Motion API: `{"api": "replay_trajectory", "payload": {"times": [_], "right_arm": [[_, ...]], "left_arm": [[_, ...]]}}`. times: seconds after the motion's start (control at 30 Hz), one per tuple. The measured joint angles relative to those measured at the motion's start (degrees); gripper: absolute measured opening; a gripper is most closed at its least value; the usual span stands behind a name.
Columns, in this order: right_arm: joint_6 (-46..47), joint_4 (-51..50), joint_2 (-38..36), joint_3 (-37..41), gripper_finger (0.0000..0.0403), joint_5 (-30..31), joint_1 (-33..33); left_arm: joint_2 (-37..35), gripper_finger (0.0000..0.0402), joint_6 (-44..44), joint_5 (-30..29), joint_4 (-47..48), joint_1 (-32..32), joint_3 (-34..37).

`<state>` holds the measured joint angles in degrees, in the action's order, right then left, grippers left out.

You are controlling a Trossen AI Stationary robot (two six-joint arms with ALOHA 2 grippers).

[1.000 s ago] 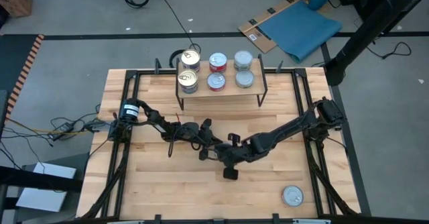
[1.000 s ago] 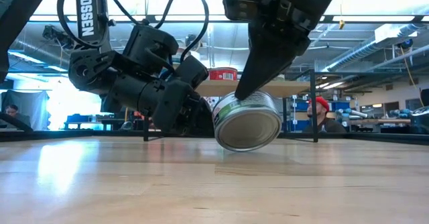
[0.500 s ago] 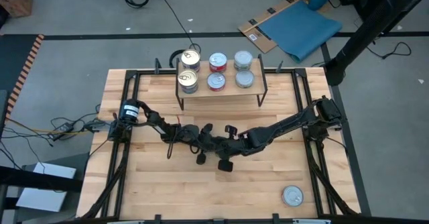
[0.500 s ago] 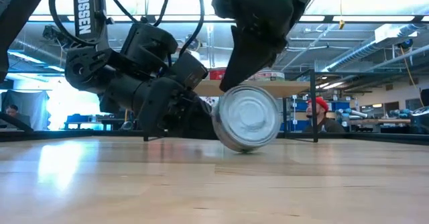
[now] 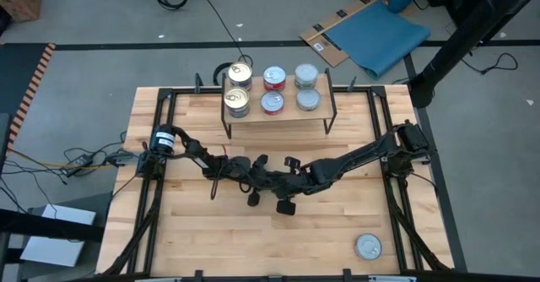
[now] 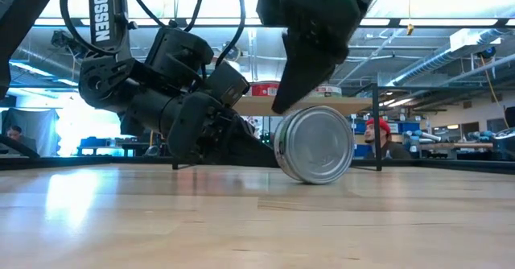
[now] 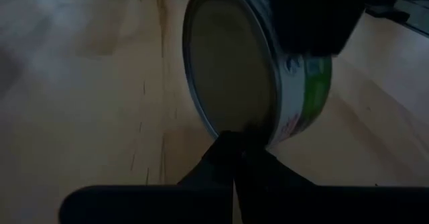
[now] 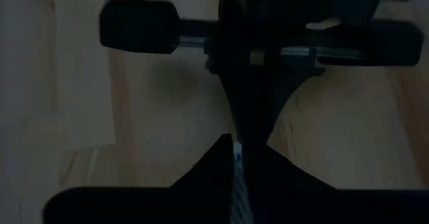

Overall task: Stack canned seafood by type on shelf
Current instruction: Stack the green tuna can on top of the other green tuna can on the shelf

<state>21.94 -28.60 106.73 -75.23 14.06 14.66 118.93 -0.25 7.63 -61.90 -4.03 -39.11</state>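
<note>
A silver tin (image 6: pixel 315 144) with a green label (image 7: pixel 315 93) stands on its edge on the tabletop, mid-table in front of the shelf (image 5: pixel 287 114). My left gripper (image 5: pixel 270 181) lies low at the tin's left, shut. My right gripper (image 6: pixel 283 106) comes down onto the tin's upper left, shut. In the high view both grippers hide the tin. Six tins stand on the shelf in three columns: gold-topped (image 5: pixel 239 73), red-labelled (image 5: pixel 273 78), silver (image 5: pixel 306 76). My left gripper touches the tin's lower rim (image 7: pixel 236 131) with its shut fingertips, coming level from the table's left. The tin stands on its edge on the table, flat face toward the gripper. My right gripper's shut fingertips (image 6: pixel 282 105) meet the tin's upper rim (image 6: pixel 291 117), slanting down from above. The tin is not pinched.
One more silver tin (image 5: pixel 368 246) lies flat near the table's front right corner. The shelf's black wire legs (image 6: pixel 376 132) stand just behind the working spot. The two grippers nearly meet at mid-table. A person (image 6: pixel 386 132) sits in the room beyond.
The tin was tilted under my right gripper's fingers. It has tipped onto its edge and rolled a little toward the table's right. My right gripper has shifted slightly toward the far edge and the left arm. My left gripper has stayed low beside the tin.
</note>
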Motion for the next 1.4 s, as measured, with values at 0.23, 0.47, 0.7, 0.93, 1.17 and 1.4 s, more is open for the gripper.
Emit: {"api": "replay_trajectory", "payload": {"times": [0.23,0.47,0.7,0.93,1.17,1.4], "right_arm": [[-2.21,-11.83,-0.23,-7.83,0.0100,-0.05,0.13],[-10.79,-24.12,-0.34,-10.81,0.0171,-4.70,0.21],[-12.86,-31.59,-0.02,-9.76,0.0229,-2.37,0.23],[-14.52,-32.24,0.03,-5.36,0.0254,-1.73,-0.32],[-12.03,-32.28,0.05,-2.98,0.0228,-2.10,-0.51],[-11.63,-33.11,0.05,-3.31,0.0165,-2.34,-0.51]], "left_arm": [[0.00,0.0006,0.00,-0.33,0.08,0.02,0.00],[0.00,0.0006,0.00,-0.39,0.16,0.07,0.00],[0.00,0.0006,0.00,-0.43,0.42,0.09,0.02],[0.00,0.0006,0.00,-0.43,0.54,0.11,0.02],[0.00,0.0006,0.00,-0.44,0.54,0.11,0.02],[0.00,0.0006,-0.01,-0.45,0.56,0.11,0.02]]}}
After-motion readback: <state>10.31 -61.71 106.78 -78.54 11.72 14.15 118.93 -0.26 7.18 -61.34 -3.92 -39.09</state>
